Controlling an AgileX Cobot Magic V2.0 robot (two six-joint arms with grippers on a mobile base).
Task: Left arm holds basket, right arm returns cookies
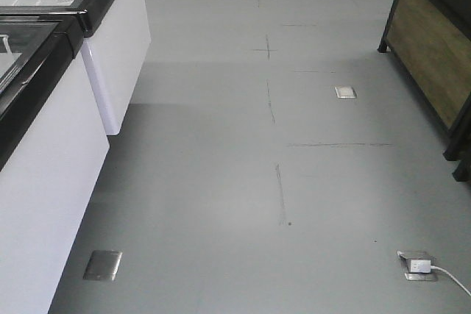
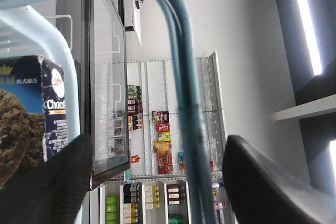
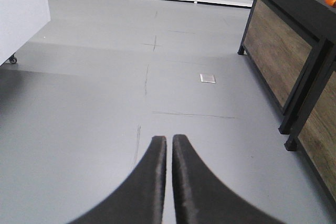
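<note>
At the left edge of the left wrist view, the navy cookies [image 2: 31, 114] box sits just behind the pale blue rim of the basket [image 2: 178, 77]. The basket's looped handles run between the fingers of the left gripper [image 2: 157, 140], which stand wide apart without pinching them. The right gripper [image 3: 169, 142] has its fingers pressed together, empty, over the grey floor [image 3: 94, 103] near a wood-panelled stand [image 3: 273, 51].

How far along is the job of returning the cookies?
Nothing looks done yet. In hand: the basket handle passes through the open left gripper. The cookie box is beside the basket rim, untouched. The right gripper is shut and empty above the floor. Left: take the box and return it.
</note>
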